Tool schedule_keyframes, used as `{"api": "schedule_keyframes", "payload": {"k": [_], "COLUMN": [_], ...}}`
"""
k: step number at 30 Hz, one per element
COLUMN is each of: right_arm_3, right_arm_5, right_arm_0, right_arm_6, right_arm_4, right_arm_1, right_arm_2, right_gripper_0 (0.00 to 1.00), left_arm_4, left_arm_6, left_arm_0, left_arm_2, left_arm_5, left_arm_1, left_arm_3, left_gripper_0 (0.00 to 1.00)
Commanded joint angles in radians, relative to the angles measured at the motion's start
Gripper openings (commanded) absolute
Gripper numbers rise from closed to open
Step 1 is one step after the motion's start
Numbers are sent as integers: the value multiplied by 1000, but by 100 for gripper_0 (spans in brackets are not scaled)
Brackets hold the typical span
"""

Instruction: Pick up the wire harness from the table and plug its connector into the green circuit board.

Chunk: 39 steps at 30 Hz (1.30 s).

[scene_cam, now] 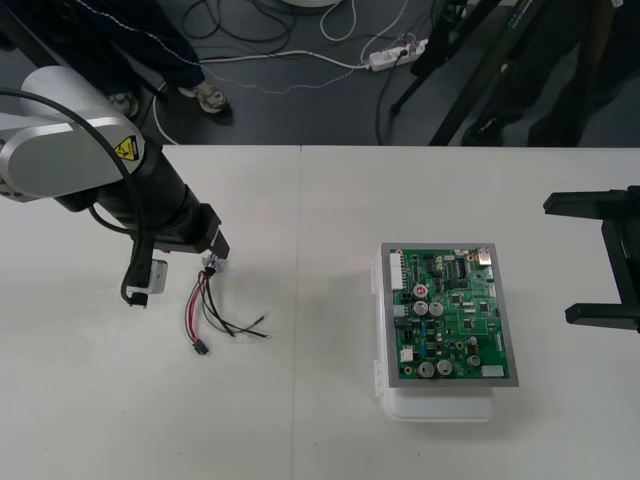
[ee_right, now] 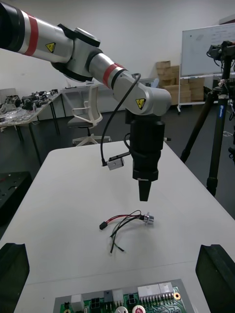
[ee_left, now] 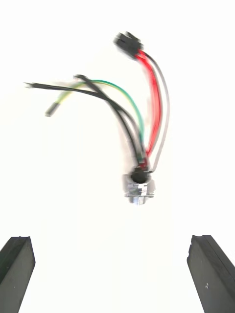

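Counter [scene_cam: 300,430]: plain and light, and everything you care about sits on it. Left arm [scene_cam: 70,150] comes in over the far left part of the counter and points down.

Green circuit board [scene_cam: 455,315] lies flat on its white base [scene_cam: 440,408], right of centre. A lip of the base sticks out on the near side.

Right hand [scene_cam: 560,260] sits at the counter's right edge, just beyond the board and not touching it. Its fingers [ee_right: 12,274] stand wide apart with nothing between them.

Left hand [ee_left: 111,239] hangs over the wire harness [scene_cam: 215,315], fingers [ee_left: 19,264] spread wide and empty. In the right wrist view you can see a clear gap between the hand's tip and the harness, so no contact.

Harness lies loose on the counter on the left side, well apart from the board. Its round metal socket [ee_left: 139,187] is the end directly under the left hand, ahead of the two fingertips and a little right of the middle in the left wrist view.

From the socket the wires run toward the near edge. The red wires [ee_left: 155,98] and a dark one beside them go to the small black plug [ee_left: 128,43], which rests on the counter at the harness's near end. The green wire [ee_left: 129,100] and the black ones [ee_left: 105,98] fan off toward the board side and end as loose tips on the counter.
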<state>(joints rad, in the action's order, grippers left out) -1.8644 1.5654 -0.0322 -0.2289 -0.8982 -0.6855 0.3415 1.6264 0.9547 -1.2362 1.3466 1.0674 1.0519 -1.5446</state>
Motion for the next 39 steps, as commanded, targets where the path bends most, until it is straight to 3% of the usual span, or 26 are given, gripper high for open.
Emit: {"api": "schedule_keyframes", "payload": {"k": [1, 13, 39], "right_arm_3": [4, 5, 16], "right_arm_5": [5, 5, 5], "right_arm_0": [-29, -29, -29], "right_arm_6": [29, 37, 46], "right_arm_4": [4, 5, 5], "right_arm_1": [3, 3, 6], "right_arm_2": [-47, -56, -55], "right_gripper_0": [100, 100, 100], "left_arm_4": [6, 39, 78], "left_arm_6": [13, 45, 58], "left_arm_0": [-75, -75, -66], "left_arm_2": [52, 95, 238], "left_arm_5": [-90, -110, -208], "left_arm_1": [-55, -174, -285], "left_arm_3": [97, 239, 363], "left_gripper_0": [92, 92, 92]}}
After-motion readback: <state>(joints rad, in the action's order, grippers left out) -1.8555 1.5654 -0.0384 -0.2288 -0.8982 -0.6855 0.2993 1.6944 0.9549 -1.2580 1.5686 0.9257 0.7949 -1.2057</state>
